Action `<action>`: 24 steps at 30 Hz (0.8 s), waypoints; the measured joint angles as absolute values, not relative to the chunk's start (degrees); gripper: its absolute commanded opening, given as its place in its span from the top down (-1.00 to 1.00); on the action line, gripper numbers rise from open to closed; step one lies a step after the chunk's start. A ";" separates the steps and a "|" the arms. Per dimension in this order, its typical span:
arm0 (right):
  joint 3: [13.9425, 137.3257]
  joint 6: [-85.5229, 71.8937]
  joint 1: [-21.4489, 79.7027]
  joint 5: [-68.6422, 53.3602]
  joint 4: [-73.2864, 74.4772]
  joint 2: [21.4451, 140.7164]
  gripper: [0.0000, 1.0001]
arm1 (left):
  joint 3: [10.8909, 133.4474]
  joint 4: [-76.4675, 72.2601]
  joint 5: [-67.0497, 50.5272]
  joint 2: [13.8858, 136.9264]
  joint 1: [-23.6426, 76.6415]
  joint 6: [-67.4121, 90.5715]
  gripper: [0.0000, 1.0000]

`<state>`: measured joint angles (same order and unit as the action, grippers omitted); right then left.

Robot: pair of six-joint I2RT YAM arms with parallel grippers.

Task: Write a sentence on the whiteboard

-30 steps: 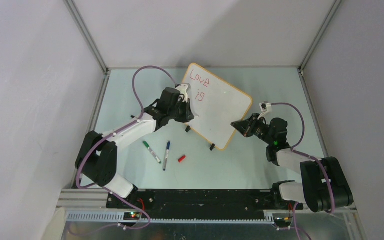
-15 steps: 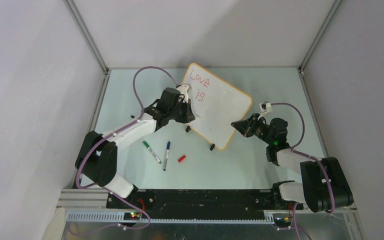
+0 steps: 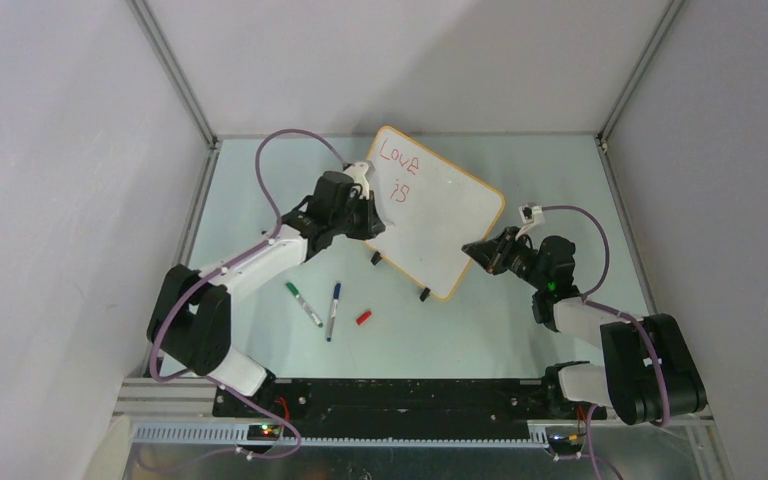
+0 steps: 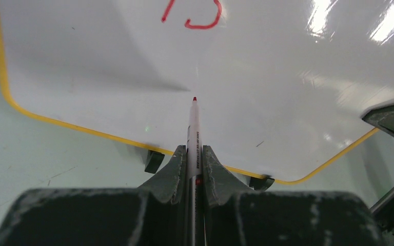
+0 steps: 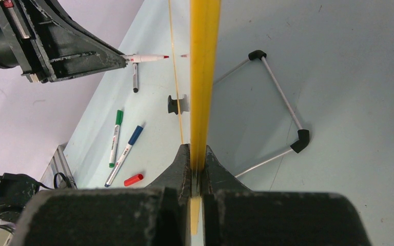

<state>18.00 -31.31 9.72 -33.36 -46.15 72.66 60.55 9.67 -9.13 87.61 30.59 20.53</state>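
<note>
Robot lab cell: grey panel walls (image 3: 60, 200), aluminium framing (image 3: 174, 75)

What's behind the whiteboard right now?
A thin wire prop with black corner caps rests on the table behind the whiteboard. From overhead the board hides it; whether it is attached cannot be seen.

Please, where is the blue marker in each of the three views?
Top external: blue marker lies between green marker and red cap.
Left wrist: not in it.
Right wrist: lower left, beside the green marker.
Shared landmark: the whiteboard, its yellow frame in all three.
</note>
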 measured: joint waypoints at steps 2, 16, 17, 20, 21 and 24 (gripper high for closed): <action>18.00 -31.31 9.72 -33.36 -46.15 72.66 1.00 | 60.55 9.13 -9.13 87.44 30.13 20.80 1.00; 18.00 -31.31 9.67 -33.41 -46.15 72.66 1.00 | 60.55 8.40 -9.45 87.42 28.88 22.09 1.00; 18.00 -31.31 9.67 -33.41 -46.15 72.66 1.00 | 60.55 8.25 -9.52 87.44 28.88 22.13 1.00; 18.00 -31.31 9.67 -33.41 -46.15 72.66 1.00 | 60.55 8.16 -9.74 87.48 28.88 22.50 1.00; 18.00 -31.31 9.67 -33.41 -46.15 72.66 1.00 | 60.55 8.16 -9.78 87.55 28.88 22.52 1.00; 18.00 -31.31 9.67 -33.43 -46.15 72.66 1.00 | 60.55 8.16 -9.87 88.05 28.88 22.52 1.00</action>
<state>18.00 -31.31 9.67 -33.43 -46.15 72.66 60.55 8.16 -9.87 88.05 28.88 22.52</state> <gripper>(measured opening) 0.047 0.152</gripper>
